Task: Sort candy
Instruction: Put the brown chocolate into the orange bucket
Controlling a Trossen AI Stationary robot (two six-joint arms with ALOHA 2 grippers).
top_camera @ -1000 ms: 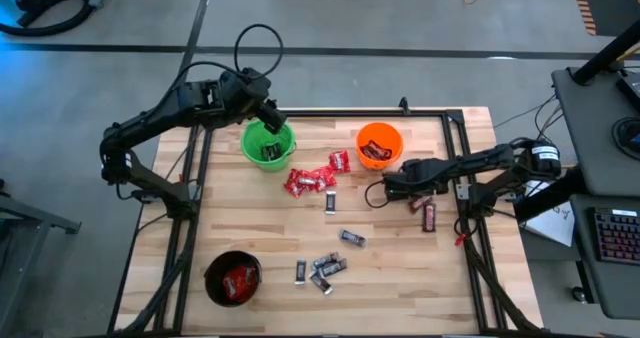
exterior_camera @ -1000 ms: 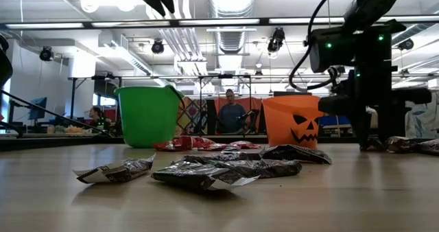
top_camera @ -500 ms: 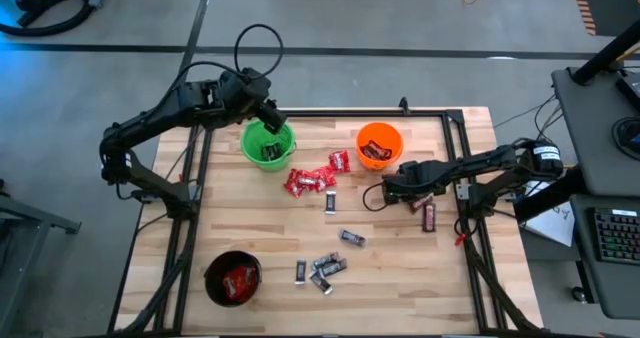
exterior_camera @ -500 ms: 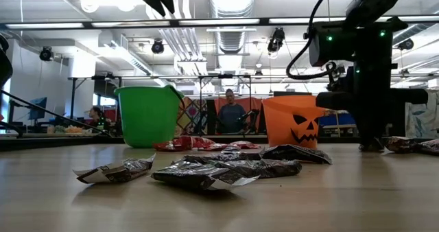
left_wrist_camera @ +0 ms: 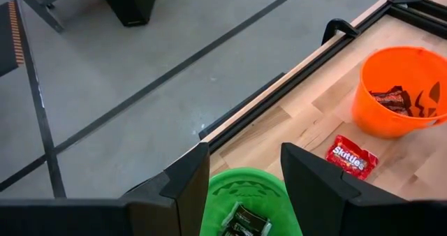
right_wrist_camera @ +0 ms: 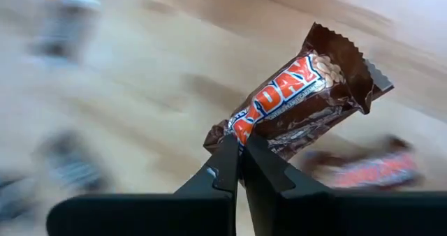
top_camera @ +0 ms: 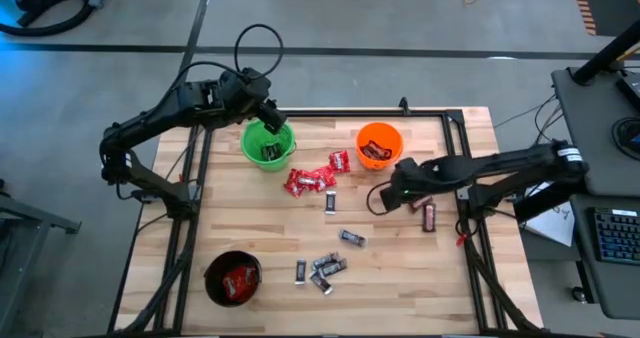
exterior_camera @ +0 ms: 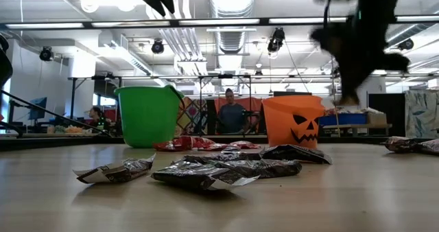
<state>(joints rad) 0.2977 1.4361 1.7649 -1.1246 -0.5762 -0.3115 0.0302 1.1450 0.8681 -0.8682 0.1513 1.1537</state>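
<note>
**Right arm grabbed a brown bar and came up off the table**

Since a second ago my right gripper has snapped closed on a dark brown-red bar, pinching one end so the rest hangs out past the fingertips. Another brown bar lies on the wood just beside it. Farther out, the orange bucket sits near that gripper, the loose candy well apart. My left gripper hangs spread over the green bucket, holding nothing.
</note>
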